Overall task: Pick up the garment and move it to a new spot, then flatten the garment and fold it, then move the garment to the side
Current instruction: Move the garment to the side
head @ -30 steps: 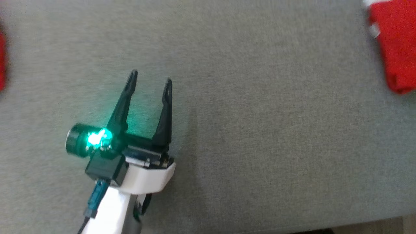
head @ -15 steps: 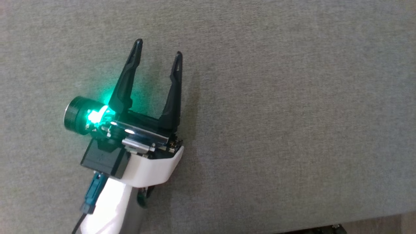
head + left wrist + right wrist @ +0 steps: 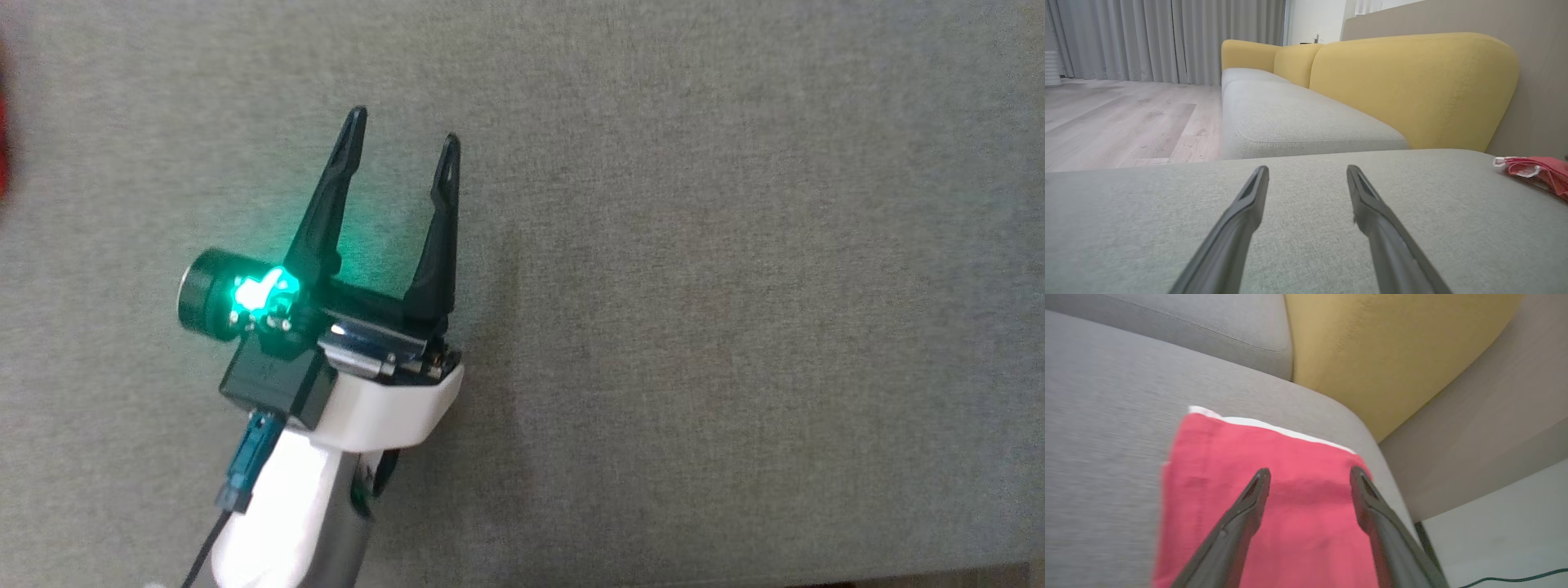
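The garment (image 3: 1229, 457) is red with a white edge and lies as a flat, folded rectangle near the corner of the grey seat cushion (image 3: 1106, 416). My right gripper (image 3: 1309, 475) hovers over it, open, with nothing between the fingers. In the left wrist view the garment (image 3: 1535, 169) lies low at the far right of the cushion. My left gripper (image 3: 404, 128) stands open over bare grey cushion (image 3: 735, 286), well away from the garment, and its fingers (image 3: 1249, 204) hold nothing.
Yellow backrests (image 3: 1412, 90) rise behind the cushion, and a second grey seat (image 3: 1290, 118) runs away toward grey curtains (image 3: 1167, 41). Wooden floor (image 3: 1126, 122) lies to the left there. A blurred red sliver (image 3: 2, 122) touches the head view's left edge.
The head view has shifted, so the red garment at its upper right has left the picture. The left gripper stays open over the cushion.
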Robot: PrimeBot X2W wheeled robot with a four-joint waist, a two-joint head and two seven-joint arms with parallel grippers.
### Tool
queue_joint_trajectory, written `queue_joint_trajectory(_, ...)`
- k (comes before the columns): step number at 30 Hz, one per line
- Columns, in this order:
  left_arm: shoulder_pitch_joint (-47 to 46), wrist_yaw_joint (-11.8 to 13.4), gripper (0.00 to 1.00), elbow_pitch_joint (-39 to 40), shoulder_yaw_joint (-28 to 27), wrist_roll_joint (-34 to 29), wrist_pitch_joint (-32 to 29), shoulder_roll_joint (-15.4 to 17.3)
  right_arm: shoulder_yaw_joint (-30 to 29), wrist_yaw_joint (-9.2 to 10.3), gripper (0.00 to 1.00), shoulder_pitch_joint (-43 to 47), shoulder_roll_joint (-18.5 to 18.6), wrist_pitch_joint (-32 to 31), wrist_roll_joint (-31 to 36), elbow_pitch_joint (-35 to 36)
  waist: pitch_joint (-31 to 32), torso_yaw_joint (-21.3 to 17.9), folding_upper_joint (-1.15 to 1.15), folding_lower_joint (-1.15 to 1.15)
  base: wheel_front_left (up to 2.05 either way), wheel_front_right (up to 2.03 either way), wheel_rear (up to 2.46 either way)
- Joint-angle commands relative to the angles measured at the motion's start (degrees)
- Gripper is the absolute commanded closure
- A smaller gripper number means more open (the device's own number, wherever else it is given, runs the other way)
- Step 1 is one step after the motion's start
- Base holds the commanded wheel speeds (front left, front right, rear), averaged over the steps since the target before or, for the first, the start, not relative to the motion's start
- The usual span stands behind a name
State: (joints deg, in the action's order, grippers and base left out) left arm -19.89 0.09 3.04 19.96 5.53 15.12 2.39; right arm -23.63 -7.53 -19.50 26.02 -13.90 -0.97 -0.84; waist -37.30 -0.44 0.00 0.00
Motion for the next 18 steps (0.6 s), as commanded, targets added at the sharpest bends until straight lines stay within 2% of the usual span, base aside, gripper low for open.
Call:
queue_joint_trajectory(1, 2.06, 0.65, 0.0, 1.45, -1.84, 0.56, -0.12, 0.49, 1.31, 0.04, 0.0, -0.07, 0.07, 1.5, -0.42, 1.3, 3.72, 1.18, 0.0, 0.0, 0.0, 0.0, 0.0)
queue_joint_trajectory(5, 5.13, 1.59, 0.0, 0.34, -3.02, 2.11, -0.12, 0.49, 9.75, 0.04, 0.0, 0.06, -6.01, 7.9, -1.96, -2.05, 9.48, 2.08, 0.0, 0.0, 0.0, 0.0, 0.0)
queue_joint_trajectory(13, 12.59, 1.92, 0.0, -2.69, -6.62, 7.25, -0.12, 0.49, 23.7, 0.04, 0.0, 2.98, -15.61, 24.76, -8.3, -16.08, 21.05, 3.85, 0.0, 0.0, 0.0, 0.0, 0.0)
queue_joint_trajectory(18, 16.36, 2.87, 0.0, -5.95, -7.73, 5.51, -0.12, 0.49, 28.98, 0.04, 0.0, 7.07, -19.35, 28.78, -10.86, -20.23, 28.21, 4.96, 0.0, 0.0, 0.0, 0.0, 0.0)
